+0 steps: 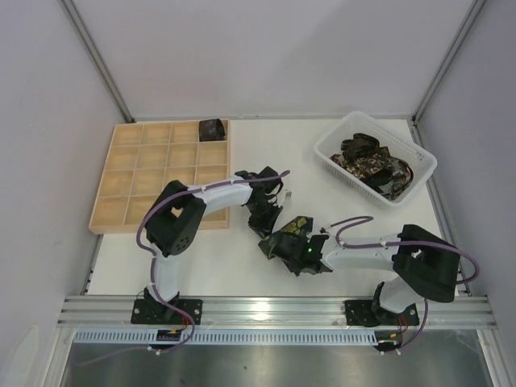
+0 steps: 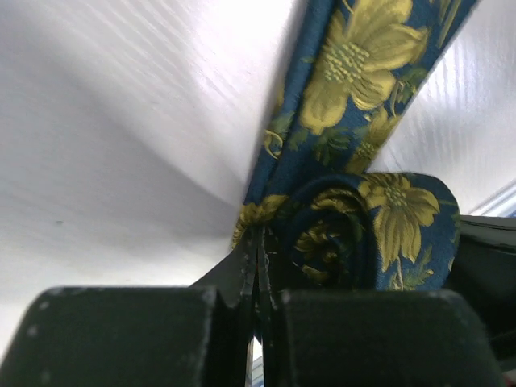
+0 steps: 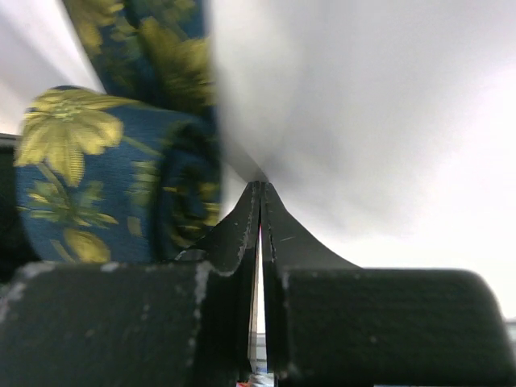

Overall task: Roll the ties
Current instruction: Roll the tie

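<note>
The left gripper (image 2: 256, 239) has its black fingers pressed together with nothing clearly between them, and so does the right gripper (image 3: 260, 193). The navy woven-fabric necktie printed with yellow-green flowers (image 2: 379, 218) sits just beside both as a loose, soft coil on the smooth white table (image 2: 121, 121). Neither pair clamps it, so the springy coil may well unwind. Its flat tail runs away unrolled. Farther off stand the white plastic slotted basket (image 1: 423, 153) and the pale wooden grid tray (image 1: 137, 181).

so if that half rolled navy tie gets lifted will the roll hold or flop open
Probably floppy: the navy tie is soft fabric, its unrolled length trailing off the coil. The coil looks loosely wound with nothing binding it, so lifted carelessly it would likely unwind.
</note>
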Controlling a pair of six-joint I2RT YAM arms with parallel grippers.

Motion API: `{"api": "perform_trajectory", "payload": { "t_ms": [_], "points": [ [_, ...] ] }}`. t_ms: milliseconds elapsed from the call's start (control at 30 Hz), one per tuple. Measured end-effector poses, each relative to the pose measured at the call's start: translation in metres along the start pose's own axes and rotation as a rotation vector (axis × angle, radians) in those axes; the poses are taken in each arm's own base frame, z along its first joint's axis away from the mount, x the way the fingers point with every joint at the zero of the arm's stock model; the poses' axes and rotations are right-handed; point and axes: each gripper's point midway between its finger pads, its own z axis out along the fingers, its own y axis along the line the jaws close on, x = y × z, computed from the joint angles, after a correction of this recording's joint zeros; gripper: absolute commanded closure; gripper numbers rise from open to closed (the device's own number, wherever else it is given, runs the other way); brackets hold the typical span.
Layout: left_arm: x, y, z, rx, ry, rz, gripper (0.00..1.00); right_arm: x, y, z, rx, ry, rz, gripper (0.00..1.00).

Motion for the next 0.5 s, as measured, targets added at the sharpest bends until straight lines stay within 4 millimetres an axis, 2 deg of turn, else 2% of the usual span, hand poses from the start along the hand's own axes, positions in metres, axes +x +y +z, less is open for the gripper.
{"api": "perform_trajectory", "payload": {
  "t_ms": [233, 367, 500],
  "points": [
    [-0.019, 0.019, -0.011, -0.093, -0.038, -0.022, 0.94, -0.026, -0.034, -0.011, 0.046, -0.030, -0.038, 1.00],
    [-0.028, 0.024, -0.015, -0.096, -0.054, -0.036, 0.95, -0.034, -0.037, -0.010, 0.044, -0.039, -0.059, 1.00],
    [-0.028, 0.022, -0.009, -0.073, -0.039, -0.042, 0.96, -0.032, -0.027, -0.005, 0.026, -0.037, -0.080, 1.00]
  ]
}}
